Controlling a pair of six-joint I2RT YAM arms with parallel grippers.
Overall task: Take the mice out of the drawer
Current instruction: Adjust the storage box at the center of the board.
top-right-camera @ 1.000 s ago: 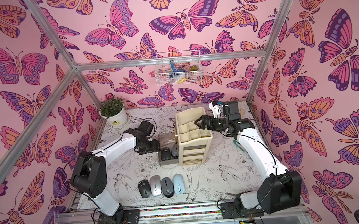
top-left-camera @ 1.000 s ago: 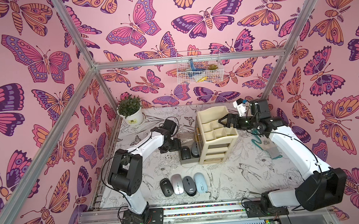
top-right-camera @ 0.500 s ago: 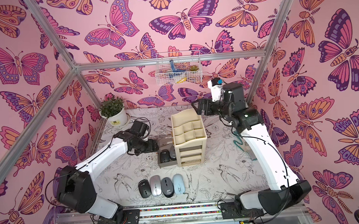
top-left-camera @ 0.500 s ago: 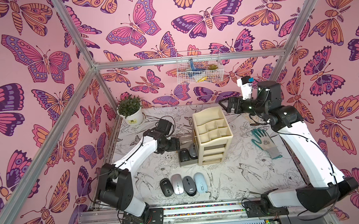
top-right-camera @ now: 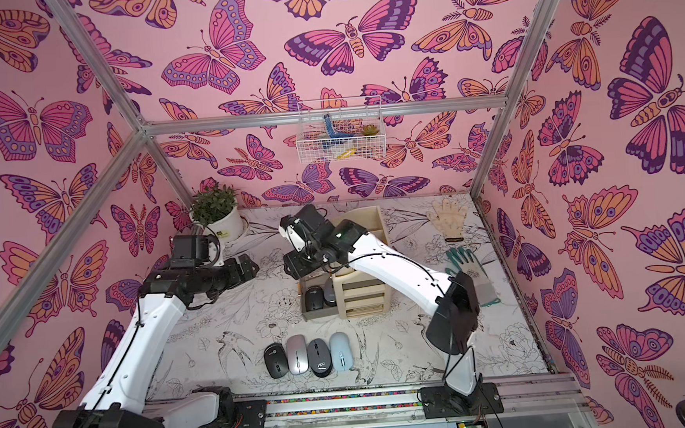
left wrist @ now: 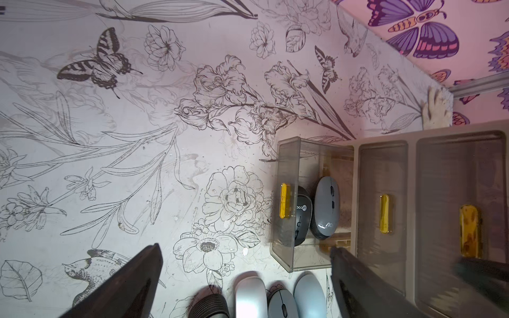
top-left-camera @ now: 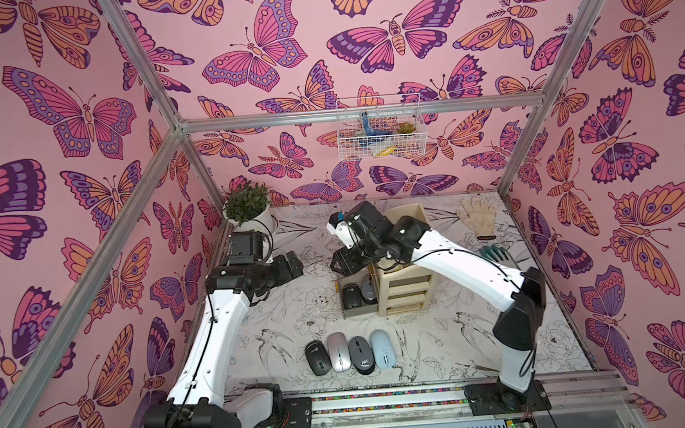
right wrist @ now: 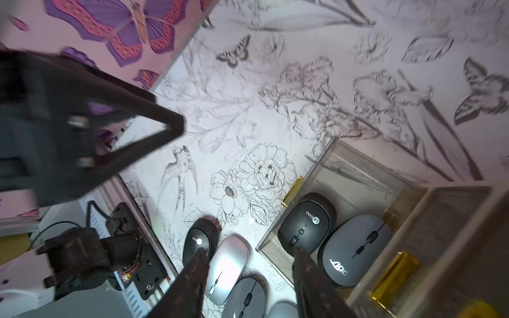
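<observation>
The beige drawer unit [top-left-camera: 404,278] has its clear bottom drawer [left wrist: 286,170] pulled out. A black mouse [top-left-camera: 350,296] and a grey mouse [top-left-camera: 368,290] lie in it side by side, and the right wrist view shows them as the black mouse [right wrist: 305,223] and the grey mouse [right wrist: 355,247]. Several mice lie in a row near the front: black [top-left-camera: 316,357], silver [top-left-camera: 338,352], dark grey [top-left-camera: 361,354] and pale blue [top-left-camera: 381,348]. My right gripper [right wrist: 249,260] hangs open and empty above the drawer's front edge. My left gripper [left wrist: 245,253] is wide open, raised to the left of the drawer.
A potted plant [top-left-camera: 249,208] stands at the back left. A wire basket [top-left-camera: 379,135] hangs on the back wall. A beige glove [top-left-camera: 477,215] and a green glove [top-left-camera: 496,252] lie at the right. My left gripper [top-left-camera: 293,267] and right gripper [top-left-camera: 342,266] are close together.
My right arm has swung from behind the drawer unit to above the open drawer, and its jaws have narrowed. My left arm has drawn back to the left and opened wider.
</observation>
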